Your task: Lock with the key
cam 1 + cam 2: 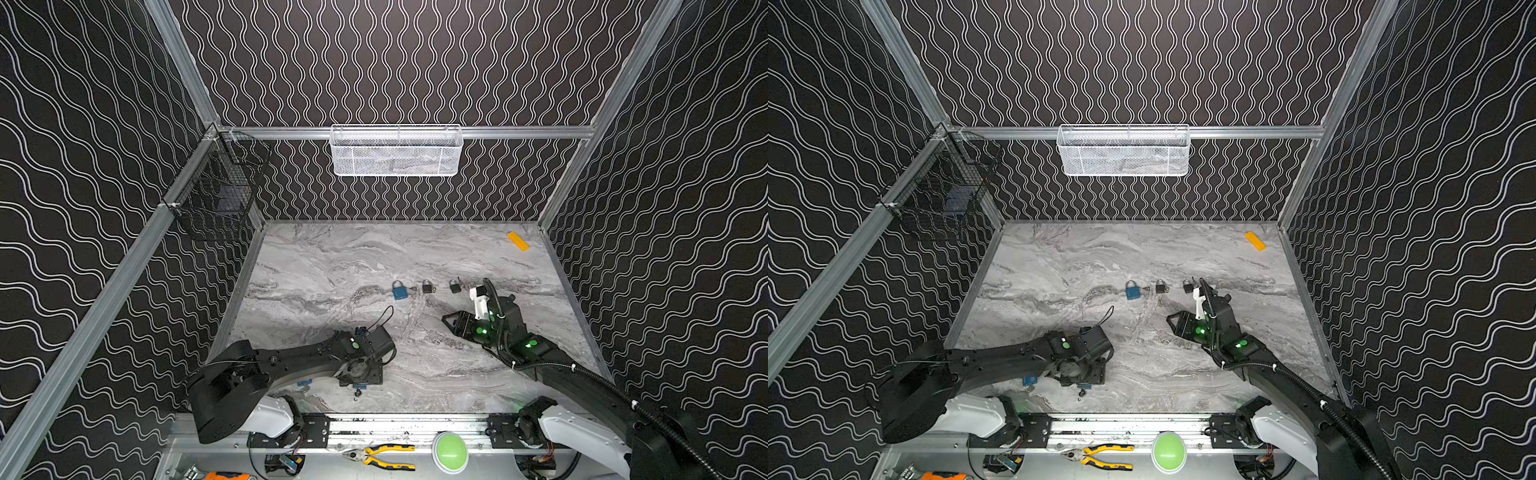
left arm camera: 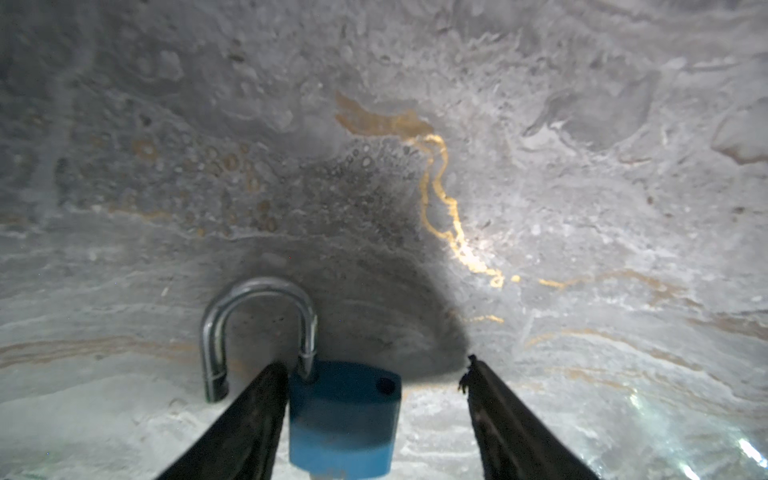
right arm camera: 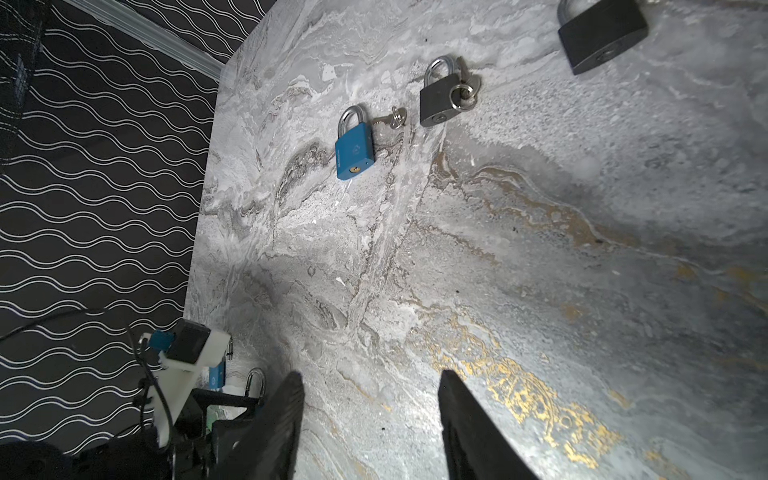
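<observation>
A blue padlock point(image 2: 343, 415) lies on the marble table between the fingers of my left gripper point(image 2: 374, 363). Its steel shackle point(image 2: 257, 299) is unlatched and swung aside, the free leg outside one finger. That finger point(image 2: 266, 399) touches the lock body; the other stands well apart, so the gripper is open. Whether a key sits in this lock is hidden. In both top views my left wrist point(image 1: 365, 353) covers most of the lock. My right gripper point(image 3: 370, 373) point(image 1: 449, 324) hangs open and empty over bare table. A loose key point(image 3: 390, 117) lies farther back.
A row stands mid-table: a shut blue padlock point(image 1: 400, 290) point(image 3: 354, 149) and two black padlocks point(image 1: 427, 286) point(image 1: 455, 286), one with a ringed key point(image 3: 463, 93). Something blue point(image 1: 305, 381) shows under my left forearm. A yellow block point(image 1: 518, 241) lies back right. Baskets hang on the walls.
</observation>
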Controlling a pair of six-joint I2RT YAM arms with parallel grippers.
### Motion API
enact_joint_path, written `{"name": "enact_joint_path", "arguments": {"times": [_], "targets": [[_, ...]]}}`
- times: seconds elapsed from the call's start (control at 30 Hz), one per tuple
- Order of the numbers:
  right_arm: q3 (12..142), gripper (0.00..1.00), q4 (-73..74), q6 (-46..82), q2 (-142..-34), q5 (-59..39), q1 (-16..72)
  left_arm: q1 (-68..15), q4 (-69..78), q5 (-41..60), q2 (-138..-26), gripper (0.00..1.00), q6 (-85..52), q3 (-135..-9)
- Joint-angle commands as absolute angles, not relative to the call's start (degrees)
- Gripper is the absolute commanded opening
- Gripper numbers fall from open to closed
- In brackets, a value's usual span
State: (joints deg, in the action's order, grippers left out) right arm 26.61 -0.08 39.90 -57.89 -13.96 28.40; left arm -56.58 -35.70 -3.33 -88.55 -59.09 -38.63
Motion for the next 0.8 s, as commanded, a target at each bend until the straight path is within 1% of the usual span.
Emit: {"name": "enact_joint_path", "arguments": {"times": [0.0,0.3,0.37,0.5,0.7,0.77], "targets": [[26.6,0.54,1.8,40.4,-57.7,-13.5,28.4,-56.5,-35.3,-2.1,-88.5,0.69,-56.8,-37.9],[26.4,0.54,1.6,40.7,-56.9,-12.9,28.4,-56.5,-35.8,-0.8,-91.0,0.61,-53.2,-39.4],[26.2,0.54,1.7,40.8,-56.6,-12.7,28.4,-56.5,-35.6,-0.5,-91.5,0.54,-53.0,-39.6],[26.0,0.54,1.8,40.8,-56.1,-12.4,28.4,-56.5,-36.4,-0.1,-92.6,0.48,-52.3,-39.9],[25.9,0.54,1.6,40.4,-55.8,-12.2,28.4,-56.4,-35.8,0.1,-94.2,0.32,-52.0,-40.5],[25.8,0.54,1.6,40.1,-55.8,-12.1,28.4,-56.4,-35.3,0.0,-95.0,0.29,-52.4,-41.2]]}}
